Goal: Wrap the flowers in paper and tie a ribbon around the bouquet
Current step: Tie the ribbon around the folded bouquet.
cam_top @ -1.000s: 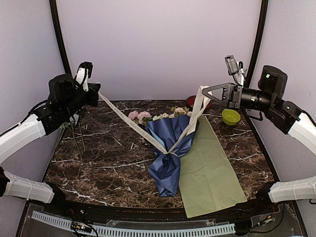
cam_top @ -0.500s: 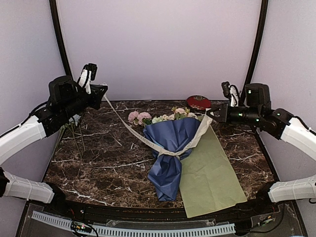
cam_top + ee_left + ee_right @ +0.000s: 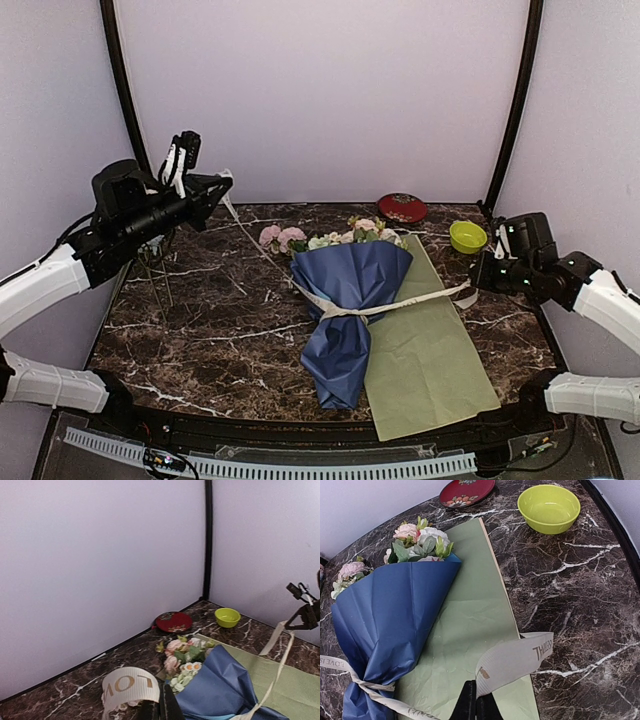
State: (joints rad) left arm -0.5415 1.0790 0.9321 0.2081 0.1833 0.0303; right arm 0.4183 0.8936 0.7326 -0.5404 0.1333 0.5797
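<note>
Bouquet (image 3: 345, 300) lies flat on the table (image 3: 200, 320) between the two pincers: below and to the right of the left one, to the left of the right one. Dark blue paper (image 3: 352, 272) forms the cone and is pinched at the waist. The flowers (image 3: 330, 236), pink, cream and green, show at its wide end, which faces the back wall.

Ribbon (image 3: 415, 301) circles the pinched waist and its crossing sits on top of the paper. One tail rises leftward to the left pincer. The other runs rightward to the right pincer.

Left pincer (image 3: 224, 180): fingers pressed together on the ribbon, held high above the table's back left part. From its wrist camera, the left pincer (image 3: 160, 711) has a curl of ribbon (image 3: 131, 685) with gold letters arching just above the fingertips.

Right pincer (image 3: 480, 282): fingers likewise closed on the ribbon, well above the table but lower than the left pincer. From its wrist camera, the right pincer (image 3: 476, 705) has the ribbon (image 3: 515, 657) looping out of the tips. The short free end hangs in the air.

Yellow-green sheet (image 3: 425, 350) lies under the bouquet's right side, just left of the right pincer. Green bowl (image 3: 467, 236) sits beyond the right pincer, toward the back. Red plate (image 3: 402, 207) sits beyond that, at the back wall.
</note>
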